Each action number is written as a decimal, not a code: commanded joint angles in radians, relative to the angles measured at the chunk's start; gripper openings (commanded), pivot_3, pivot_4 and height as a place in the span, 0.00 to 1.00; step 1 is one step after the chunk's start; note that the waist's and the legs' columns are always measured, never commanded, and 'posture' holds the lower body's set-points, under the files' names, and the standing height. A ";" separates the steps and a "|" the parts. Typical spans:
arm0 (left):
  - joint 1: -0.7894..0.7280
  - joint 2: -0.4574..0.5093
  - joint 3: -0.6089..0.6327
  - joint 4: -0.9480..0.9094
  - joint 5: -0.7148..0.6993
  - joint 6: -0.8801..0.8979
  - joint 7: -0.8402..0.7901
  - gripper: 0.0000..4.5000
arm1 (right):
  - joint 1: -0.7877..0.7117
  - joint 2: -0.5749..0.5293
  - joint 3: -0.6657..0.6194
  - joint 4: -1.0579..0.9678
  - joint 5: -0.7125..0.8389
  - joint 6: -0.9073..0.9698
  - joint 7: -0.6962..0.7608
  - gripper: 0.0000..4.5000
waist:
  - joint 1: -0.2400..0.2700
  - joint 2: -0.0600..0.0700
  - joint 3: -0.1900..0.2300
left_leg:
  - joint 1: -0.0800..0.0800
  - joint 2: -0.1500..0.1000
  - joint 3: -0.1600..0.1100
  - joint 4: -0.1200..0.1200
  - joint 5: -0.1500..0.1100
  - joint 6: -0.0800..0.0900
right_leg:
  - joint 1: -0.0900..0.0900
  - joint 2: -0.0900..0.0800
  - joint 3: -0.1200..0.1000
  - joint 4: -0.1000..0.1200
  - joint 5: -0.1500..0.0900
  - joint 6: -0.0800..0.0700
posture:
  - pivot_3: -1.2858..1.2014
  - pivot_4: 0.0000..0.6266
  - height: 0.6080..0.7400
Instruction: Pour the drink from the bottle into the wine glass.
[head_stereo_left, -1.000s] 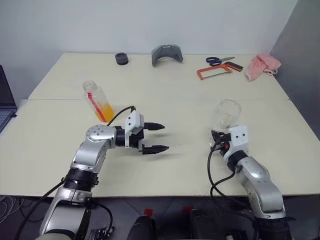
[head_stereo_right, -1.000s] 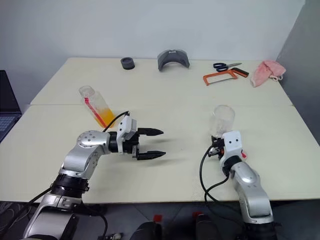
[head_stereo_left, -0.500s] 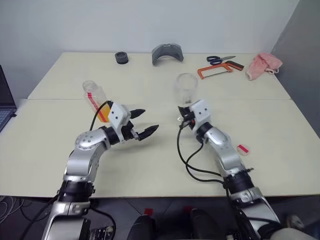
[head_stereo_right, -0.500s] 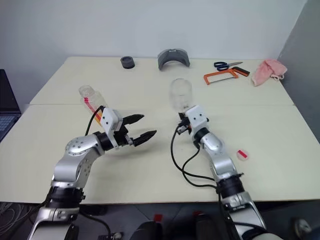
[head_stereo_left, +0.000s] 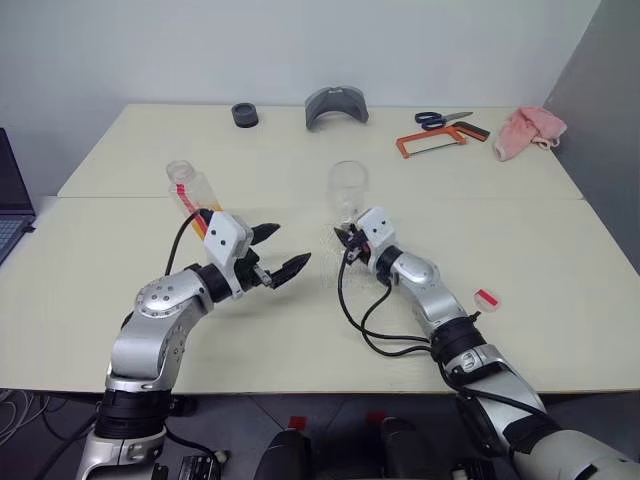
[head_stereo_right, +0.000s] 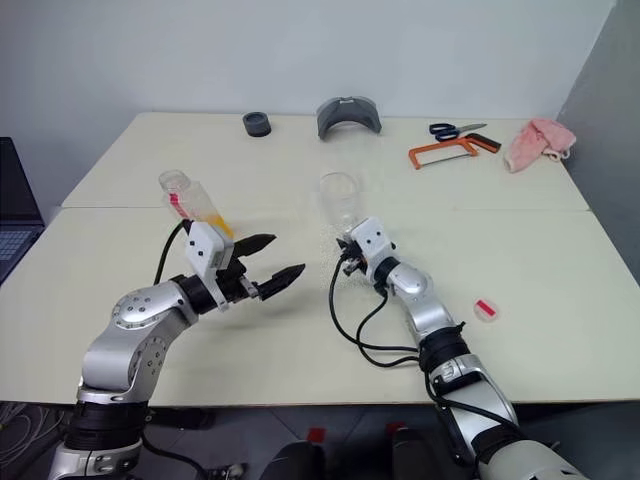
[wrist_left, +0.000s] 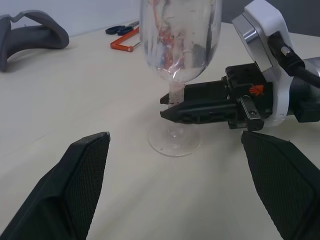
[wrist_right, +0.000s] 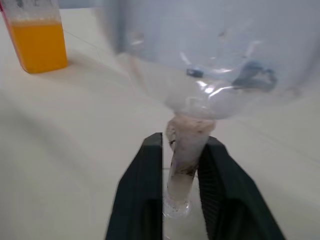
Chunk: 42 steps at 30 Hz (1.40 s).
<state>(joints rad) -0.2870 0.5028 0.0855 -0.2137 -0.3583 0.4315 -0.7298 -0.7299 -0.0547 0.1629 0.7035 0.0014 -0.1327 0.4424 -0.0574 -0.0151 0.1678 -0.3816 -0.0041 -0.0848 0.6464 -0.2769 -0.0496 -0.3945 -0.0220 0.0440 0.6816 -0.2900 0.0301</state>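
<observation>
The wine glass (head_stereo_left: 347, 188) stands upright on the table's middle, its bowl holding no liquid and its foot (wrist_left: 174, 143) flat on the surface. My right gripper (head_stereo_left: 343, 240) reaches in level from the right, its two black fingers (wrist_right: 142, 190) hugging the stem low down. The bottle (head_stereo_left: 192, 198) stands uncapped to the left, the orange drink (wrist_right: 40, 47) filling its lower half. My left gripper (head_stereo_left: 278, 250) hovers open between bottle and glass, pointing at the glass, with nothing between its fingers (wrist_left: 82, 175).
A small red-and-white cap (head_stereo_left: 486, 298) lies on the table to the right. Along the far edge are a black ring (head_stereo_left: 243, 115), a grey curved piece (head_stereo_left: 335, 105), scissors (head_stereo_left: 440, 120), an orange hacksaw (head_stereo_left: 430, 143) and a pink cloth (head_stereo_left: 525, 132). A laptop (head_stereo_left: 10, 205) sits at the left.
My right arm carried the wine glass from the table's right side leftward and forward to the middle. My left gripper swung up and turned toward the glass, staying open.
</observation>
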 joint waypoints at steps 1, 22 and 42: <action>-0.020 0.009 0.015 -0.054 -0.026 0.011 0.011 1.00 | 0.002 0.008 -0.010 -0.018 0.009 -0.005 0.017 0.55 | 0.000 0.000 0.000 | 0.000 0.000 0.000 0.000 0.000 0.000 | 0.000 0.000 0.000 0.000 0.000 0.000 | 0.52 0.24 1.00; 0.172 -0.076 0.083 -0.011 0.102 -0.130 0.266 1.00 | 0.424 -0.256 0.066 -0.808 0.107 0.318 0.296 0.99 | 0.006 0.001 0.000 | -0.001 0.001 0.000 0.000 0.000 0.001 | 0.000 -0.001 0.000 -0.001 0.000 0.000 | 0.52 0.24 1.00; 0.024 -0.118 0.190 0.276 0.188 -0.247 0.488 1.00 | 0.451 -0.286 0.051 -1.148 0.216 0.564 0.213 0.99 | 0.026 -0.001 0.000 | 0.002 -0.002 -0.005 0.001 0.000 0.000 | 0.005 0.000 -0.004 -0.002 0.000 0.001 | 0.52 0.24 1.00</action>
<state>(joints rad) -0.2386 0.3643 0.2635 0.0615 -0.1757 0.2089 -0.2324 -0.2621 -0.3445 0.2172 -0.3929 0.2029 0.4275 0.6654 -0.0312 -0.0158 0.1674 -0.3796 -0.0060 -0.0892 0.6473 -0.2770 -0.0497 -0.3895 -0.0218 0.0399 0.6801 -0.2901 0.0307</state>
